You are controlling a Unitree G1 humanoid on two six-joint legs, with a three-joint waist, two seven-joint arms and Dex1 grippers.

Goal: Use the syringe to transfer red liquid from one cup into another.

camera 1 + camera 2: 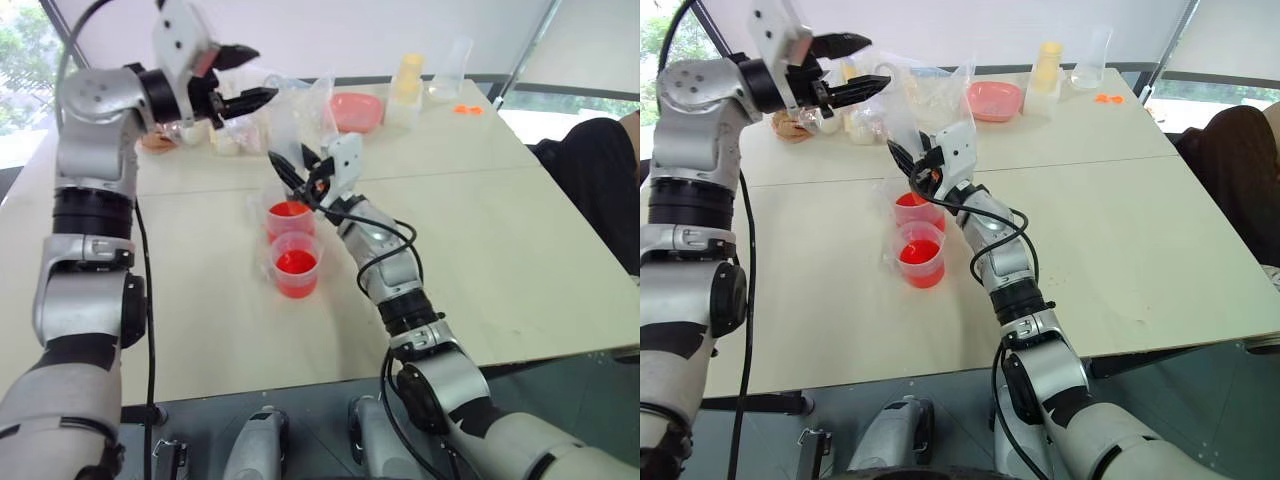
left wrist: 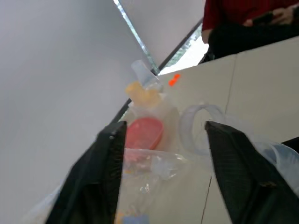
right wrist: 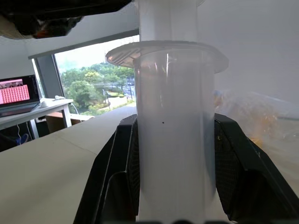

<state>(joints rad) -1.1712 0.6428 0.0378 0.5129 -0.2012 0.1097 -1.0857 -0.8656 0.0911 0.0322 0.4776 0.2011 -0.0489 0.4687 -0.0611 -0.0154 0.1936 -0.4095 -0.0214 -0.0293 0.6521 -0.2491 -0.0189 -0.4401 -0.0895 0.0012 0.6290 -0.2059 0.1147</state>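
My right gripper (image 1: 291,162) is shut on the syringe (image 3: 175,135), holding its clear thick barrel upright with the flange at the top, just above the farther of two cups. That cup (image 1: 290,218) and the nearer cup (image 1: 296,262) stand touching at the middle of the table, each holding red liquid (image 1: 296,263). My left gripper (image 1: 244,77) hangs open and empty, higher up and to the left of the syringe, pointing toward it. Its fingers (image 2: 105,172) stand wide apart in the left wrist view.
Crumpled clear plastic bags (image 1: 295,100), a pink dish (image 1: 355,110), a pale yellow bottle (image 1: 407,82) and a tall clear cup (image 1: 455,65) stand along the far side of the table (image 1: 500,260). A person (image 1: 600,170) sits at the right edge.
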